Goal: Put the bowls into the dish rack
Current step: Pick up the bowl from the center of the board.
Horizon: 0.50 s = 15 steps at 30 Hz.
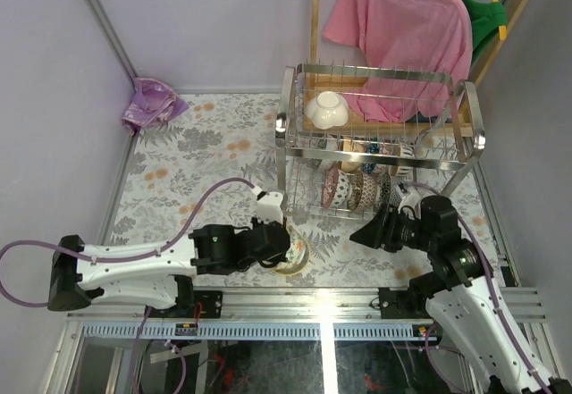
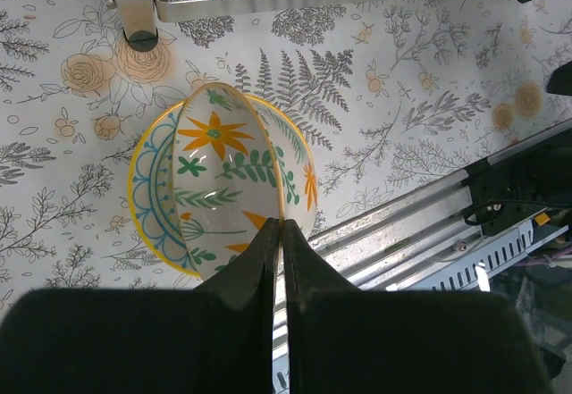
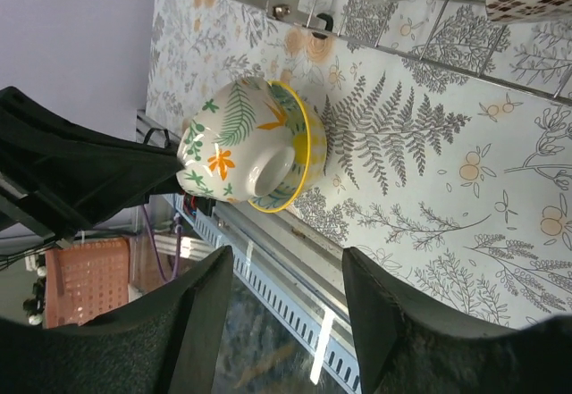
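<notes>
- Near edge: my left pincer pinched shut on the rim of the floral bowl, tilted in a yellow-rimmed bowl.
- Right: my right pincer hung open, empty.
- Far: the dish rack. I judged it best to lift clear first, then slot the bowl between prongs.

Glossy glazed ceramic on the floral bowl, shiny chrome wire on the dish rack, matt black plastic on my left fingers
</notes>
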Tool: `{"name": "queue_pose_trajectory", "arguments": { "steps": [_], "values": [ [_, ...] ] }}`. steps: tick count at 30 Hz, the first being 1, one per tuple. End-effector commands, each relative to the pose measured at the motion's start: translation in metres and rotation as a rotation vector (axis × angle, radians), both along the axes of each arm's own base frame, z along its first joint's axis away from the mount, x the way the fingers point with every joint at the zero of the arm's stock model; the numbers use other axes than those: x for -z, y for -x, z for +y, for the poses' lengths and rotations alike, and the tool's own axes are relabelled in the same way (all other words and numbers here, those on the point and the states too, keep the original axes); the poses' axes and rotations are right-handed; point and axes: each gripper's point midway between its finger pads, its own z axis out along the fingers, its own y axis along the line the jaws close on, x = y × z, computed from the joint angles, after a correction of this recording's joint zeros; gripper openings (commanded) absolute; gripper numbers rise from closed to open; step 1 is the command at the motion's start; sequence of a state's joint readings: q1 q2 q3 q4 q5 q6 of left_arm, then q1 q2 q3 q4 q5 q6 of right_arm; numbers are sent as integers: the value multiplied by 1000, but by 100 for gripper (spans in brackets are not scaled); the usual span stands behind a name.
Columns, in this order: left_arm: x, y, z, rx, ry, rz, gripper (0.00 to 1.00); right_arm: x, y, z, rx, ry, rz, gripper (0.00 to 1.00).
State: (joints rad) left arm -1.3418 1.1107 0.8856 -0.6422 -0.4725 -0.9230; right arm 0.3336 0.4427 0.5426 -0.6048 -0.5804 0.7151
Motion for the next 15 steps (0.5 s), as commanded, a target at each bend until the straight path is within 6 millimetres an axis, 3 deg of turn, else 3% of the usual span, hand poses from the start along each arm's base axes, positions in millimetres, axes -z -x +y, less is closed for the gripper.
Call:
{"name": "queue_pose_trajectory", "arguments": {
  "steps": [1, 6, 12, 15],
  "values": [
    [-21, -10, -9, -56, 130, -49, 0, -7, 2, 19, -91, -103, 45, 60],
    [-23, -11, -3, -78, 149, -56, 0, -2, -7, 34, -99, -123, 80, 60],
    [-23, -11, -1, -87, 166, -57, 0, 11, 3, 81, -141, -101, 94, 64],
    [-22, -11, -2, -89, 180, -53, 0, 10, -3, 89, -93, -156, 109, 64]
  ]
}}
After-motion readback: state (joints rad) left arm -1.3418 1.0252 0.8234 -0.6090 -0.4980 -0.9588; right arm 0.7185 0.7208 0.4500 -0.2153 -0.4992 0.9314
